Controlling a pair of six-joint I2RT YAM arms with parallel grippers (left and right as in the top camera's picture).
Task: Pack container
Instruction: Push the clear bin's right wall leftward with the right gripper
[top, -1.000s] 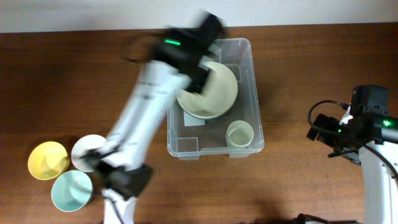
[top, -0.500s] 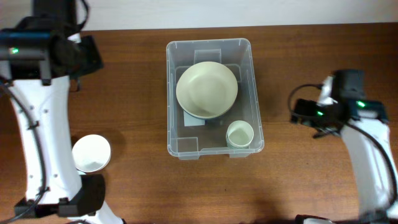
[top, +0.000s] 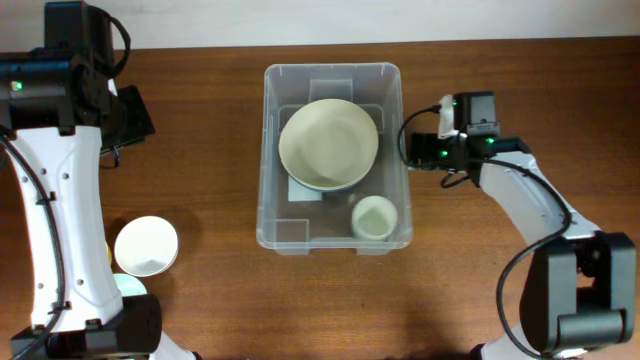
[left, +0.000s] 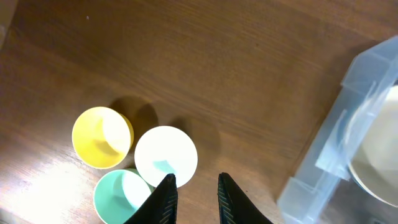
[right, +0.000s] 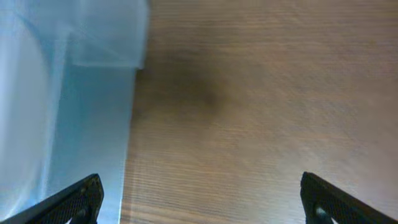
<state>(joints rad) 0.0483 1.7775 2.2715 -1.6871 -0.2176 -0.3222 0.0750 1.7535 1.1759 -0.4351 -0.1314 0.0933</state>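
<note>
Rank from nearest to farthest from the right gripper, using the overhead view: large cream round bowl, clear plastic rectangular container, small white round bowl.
1. Clear plastic rectangular container: right wall beside the right gripper.
2. Large cream round bowl: inside the container.
3. Small white round bowl: on the table, far left.

This looks like a robotics lab bench, not a home or a kitchen. Two white robot arms, the left arm (top: 60, 200) and the right arm (top: 520, 195), carry black cables and small green lights over a dark wood-grain table (top: 200, 120). The props on it are plain: a clear plastic container (top: 332, 68), a white bowl (top: 146, 245) and a yellow bowl (left: 101, 137).
</note>
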